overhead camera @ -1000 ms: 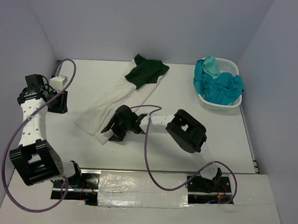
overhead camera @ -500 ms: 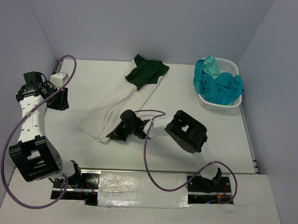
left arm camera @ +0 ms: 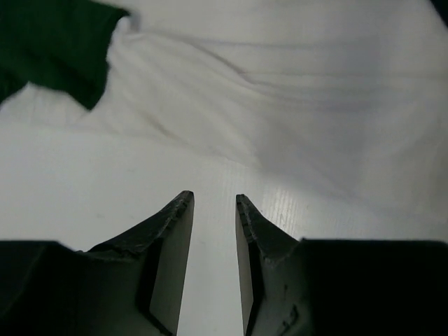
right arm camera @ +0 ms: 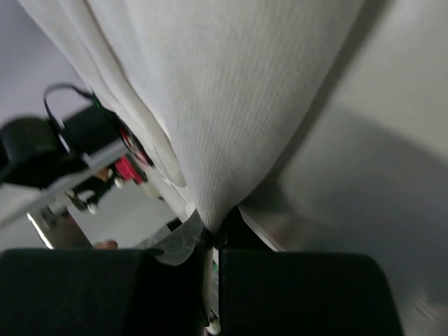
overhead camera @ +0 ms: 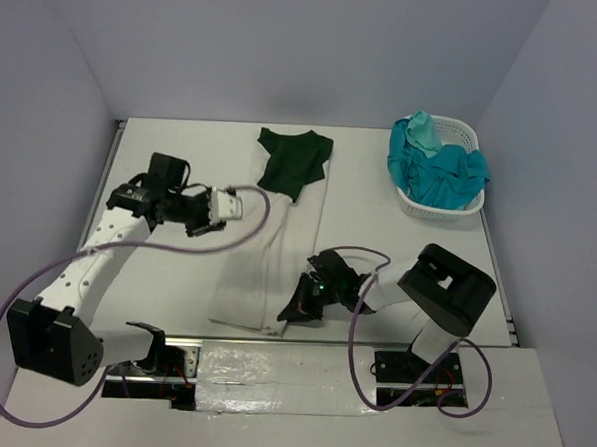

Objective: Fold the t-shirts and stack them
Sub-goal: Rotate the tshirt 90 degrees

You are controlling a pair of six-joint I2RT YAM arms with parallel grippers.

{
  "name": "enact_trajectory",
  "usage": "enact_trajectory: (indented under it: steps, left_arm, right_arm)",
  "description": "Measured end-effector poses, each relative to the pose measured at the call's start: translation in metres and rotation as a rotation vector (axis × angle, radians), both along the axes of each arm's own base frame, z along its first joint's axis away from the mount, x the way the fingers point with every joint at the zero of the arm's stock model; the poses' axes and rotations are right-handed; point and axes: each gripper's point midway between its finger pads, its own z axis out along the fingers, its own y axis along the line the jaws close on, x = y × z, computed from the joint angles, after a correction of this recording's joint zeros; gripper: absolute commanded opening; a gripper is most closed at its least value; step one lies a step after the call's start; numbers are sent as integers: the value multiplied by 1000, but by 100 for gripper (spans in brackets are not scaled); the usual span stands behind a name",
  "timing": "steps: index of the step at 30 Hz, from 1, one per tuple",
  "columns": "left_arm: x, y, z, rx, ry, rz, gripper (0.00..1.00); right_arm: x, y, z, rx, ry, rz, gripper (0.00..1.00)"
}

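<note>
Firmly clamped on near edge of white t-shirt (overhead camera: pixel 275 247): right end effector (overhead camera: pixel 296 311); left end effector (left arm camera: pixel 213 204) apart.

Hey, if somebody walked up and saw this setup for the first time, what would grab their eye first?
Probably the white t-shirt, pulled into a long strip down the middle of the table, with the right gripper at its near corner, jaws shut on the cloth. Next, the dark green t-shirt lying over its far end, and the teal t-shirt heaped in the white basket at the far right corner.
</note>
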Motion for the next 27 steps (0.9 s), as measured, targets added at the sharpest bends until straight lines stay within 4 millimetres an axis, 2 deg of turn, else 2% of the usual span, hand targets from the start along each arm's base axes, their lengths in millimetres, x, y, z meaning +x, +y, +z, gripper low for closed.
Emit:
enact_trajectory:
  steps: [3, 4, 5, 6, 9, 11, 12, 13, 16, 19, 20, 22, 25, 26, 27]
  left_arm:
    - [-44, -25, -19, 107, -65, -310, 48]
    - [-61, -29, -33, 147, -73, -419, 50]
    - [-75, -32, -47, 175, -70, -499, 50]
    - [-89, -32, -61, 204, -59, -574, 52]
    - [-127, -23, -100, 274, -31, -767, 61]
    - [-145, -18, -114, 292, -56, -860, 65]
    - [-151, -17, -118, 295, -83, -891, 65]
    - [-157, -19, -122, 293, -122, -930, 65]
    - [-174, -29, -138, 294, -210, -1049, 64]
    - [-186, -35, -152, 292, -209, -1129, 64]
    - [-186, -36, -156, 293, -200, -1140, 63]
    - [-185, -37, -162, 297, -190, -1149, 61]
    - [-181, -40, -168, 303, -202, -1163, 61]
    - [-181, -41, -170, 303, -205, -1170, 61]
    - [-181, -42, -171, 301, -205, -1176, 60]
  right_arm:
    - [-16, -20, -1, 36, -24, 53, 0]
    - [-20, -26, -1, 48, -33, 66, 6]
    - [-22, -31, -1, 57, -39, 74, 18]
    - [-23, -35, -1, 60, -42, 81, 38]
    - [-22, -40, 8, 62, -65, 118, 48]
    - [-21, -45, 12, 30, -101, 131, 53]
    - [-20, -49, 13, 4, -123, 131, 59]
    - [-21, -55, 14, -20, -139, 130, 61]
    - [-21, -69, 18, -83, -184, 123, 61]
    - [-22, -81, 16, -174, -190, 120, 48]
    - [-22, -83, 16, -208, -192, 124, 36]
    - [-19, -80, 24, -250, -223, 141, 30]
    - [-1, -63, 49, -241, -307, 135, 31]
    - [10, -55, 61, -232, -341, 128, 38]
    - [21, -46, 72, -220, -376, 116, 40]
